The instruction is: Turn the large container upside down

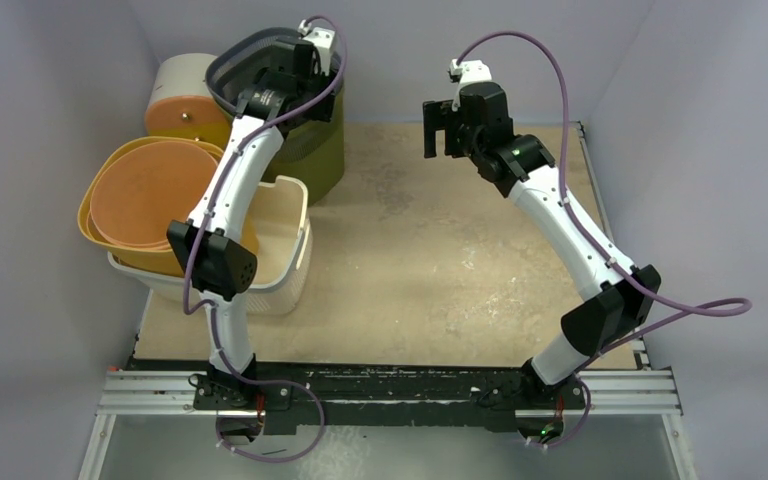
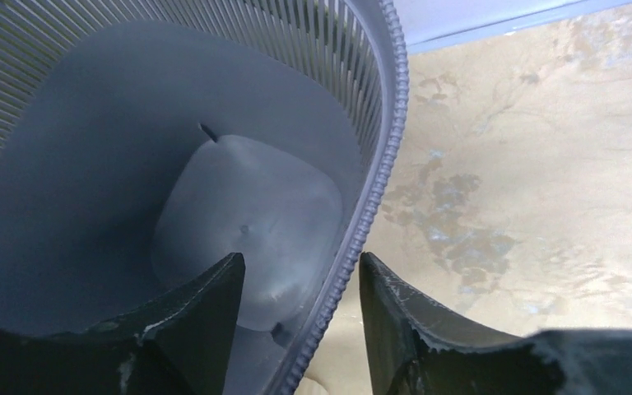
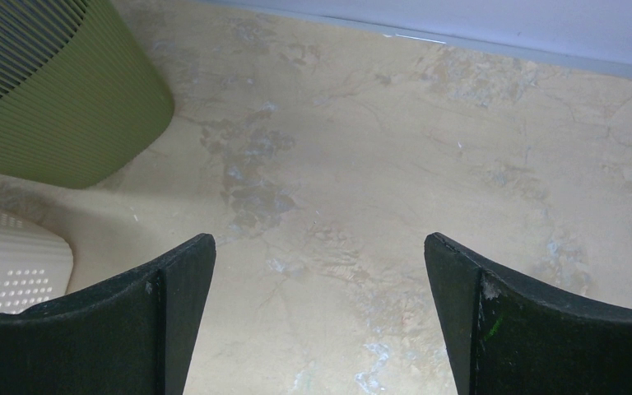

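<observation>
A tall grey slatted container (image 1: 228,60) stands upright at the back left, nested in an olive green ribbed bin (image 1: 322,160). My left gripper (image 1: 290,62) is above its right rim. In the left wrist view the gripper (image 2: 300,259) is open. Its fingers straddle the grey rim (image 2: 378,164), one inside the container (image 2: 132,123) and one outside, neither pressing on it. My right gripper (image 1: 438,130) hangs open and empty above the table middle. In the right wrist view (image 3: 319,239) it shows bare tabletop, with the green bin (image 3: 49,90) at far left.
A white perforated basket (image 1: 285,250) at the left holds stacked yellow and orange bowls (image 1: 145,195). A cream cylinder with an orange lid (image 1: 182,95) stands behind them. The basket's corner shows in the right wrist view (image 3: 8,267). Walls enclose the table on the left, back and right.
</observation>
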`<control>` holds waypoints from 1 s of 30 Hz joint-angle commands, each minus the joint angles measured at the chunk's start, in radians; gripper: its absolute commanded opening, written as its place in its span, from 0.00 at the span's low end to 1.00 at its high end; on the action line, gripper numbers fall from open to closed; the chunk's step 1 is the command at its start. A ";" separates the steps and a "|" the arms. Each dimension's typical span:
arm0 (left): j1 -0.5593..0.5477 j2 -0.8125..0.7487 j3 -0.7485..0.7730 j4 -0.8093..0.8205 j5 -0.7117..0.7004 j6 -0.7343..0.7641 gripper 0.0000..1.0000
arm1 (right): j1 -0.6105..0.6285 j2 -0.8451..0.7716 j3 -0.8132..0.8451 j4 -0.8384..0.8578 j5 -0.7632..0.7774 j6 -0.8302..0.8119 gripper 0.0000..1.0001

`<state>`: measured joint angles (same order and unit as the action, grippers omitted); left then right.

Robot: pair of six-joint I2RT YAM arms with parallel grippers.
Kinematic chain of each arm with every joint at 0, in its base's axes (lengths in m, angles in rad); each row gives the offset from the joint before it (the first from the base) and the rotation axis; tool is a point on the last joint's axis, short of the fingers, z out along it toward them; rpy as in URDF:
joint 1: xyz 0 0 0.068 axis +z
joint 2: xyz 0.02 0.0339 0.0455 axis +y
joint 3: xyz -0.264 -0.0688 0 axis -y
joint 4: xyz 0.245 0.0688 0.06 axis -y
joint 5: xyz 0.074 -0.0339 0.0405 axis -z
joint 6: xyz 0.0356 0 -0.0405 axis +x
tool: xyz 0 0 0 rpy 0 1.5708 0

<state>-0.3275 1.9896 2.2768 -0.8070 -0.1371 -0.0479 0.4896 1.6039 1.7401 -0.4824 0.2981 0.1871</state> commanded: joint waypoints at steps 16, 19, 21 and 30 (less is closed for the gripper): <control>-0.003 -0.015 0.048 0.049 -0.012 -0.030 0.00 | -0.016 -0.006 0.008 0.016 0.039 -0.007 0.98; -0.006 -0.025 0.072 0.060 -0.041 -0.044 0.00 | -0.017 -0.004 0.002 0.018 0.036 -0.004 0.98; -0.007 -0.029 0.087 0.065 -0.050 -0.055 0.00 | -0.017 -0.002 -0.001 0.018 0.031 -0.002 0.98; -0.007 -0.032 0.097 0.051 -0.076 -0.044 0.43 | -0.019 0.004 0.004 0.002 0.026 -0.003 1.00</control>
<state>-0.3363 1.9972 2.3215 -0.7944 -0.1619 -0.0834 0.4763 1.6108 1.7390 -0.4847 0.3222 0.1875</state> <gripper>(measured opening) 0.421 0.994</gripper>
